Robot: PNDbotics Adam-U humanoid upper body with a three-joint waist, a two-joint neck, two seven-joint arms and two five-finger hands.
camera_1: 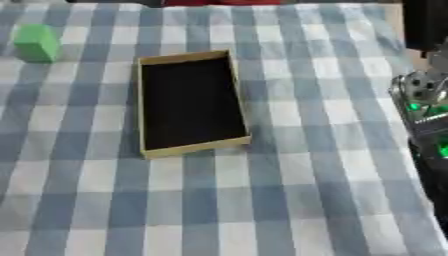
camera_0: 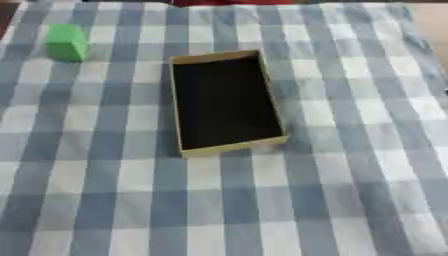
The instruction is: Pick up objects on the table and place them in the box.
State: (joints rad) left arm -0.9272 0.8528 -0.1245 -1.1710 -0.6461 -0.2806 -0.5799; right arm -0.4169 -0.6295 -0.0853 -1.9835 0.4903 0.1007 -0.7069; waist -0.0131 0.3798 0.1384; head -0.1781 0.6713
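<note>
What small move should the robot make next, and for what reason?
Probably reach the left hand toward the green block. It sits alone on the checked cloth, far-left of the box, which looks empty. No hand is near it yet; only a right arm part shows.

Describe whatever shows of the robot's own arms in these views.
Only the right arm shows, at the right eye view's right edge: black casing, a rounded silver joint and small green lights. No robot hand is visible in either view, and nothing of the left arm.
</note>
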